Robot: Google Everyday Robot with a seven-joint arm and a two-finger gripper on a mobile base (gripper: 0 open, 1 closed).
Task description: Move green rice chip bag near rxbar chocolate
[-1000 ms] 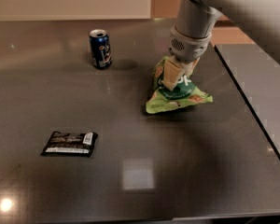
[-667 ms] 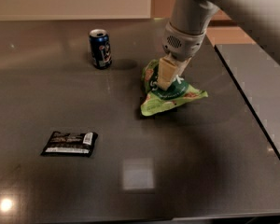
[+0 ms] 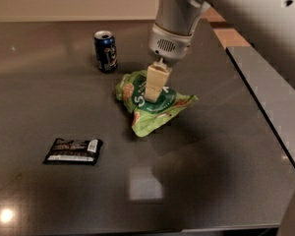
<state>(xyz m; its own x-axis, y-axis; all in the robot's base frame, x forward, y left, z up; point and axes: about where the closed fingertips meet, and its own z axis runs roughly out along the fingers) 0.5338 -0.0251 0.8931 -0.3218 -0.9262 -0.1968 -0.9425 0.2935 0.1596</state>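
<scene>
The green rice chip bag (image 3: 155,109) is crinkled and light green, near the middle of the dark table. My gripper (image 3: 153,93) comes down from the upper right and is shut on the bag's top, holding it partly lifted and tilted. The rxbar chocolate (image 3: 73,151), a small flat black bar, lies at the left front, well apart from the bag, down and to its left.
A blue soda can (image 3: 105,51) stands upright behind and left of the bag. The dark table (image 3: 211,181) has its right edge beside a grey surface (image 3: 270,92). My arm (image 3: 226,4) crosses the upper right.
My gripper has carried the bag to the left and slightly forward, toward the bar. The can and bar have not moved.
</scene>
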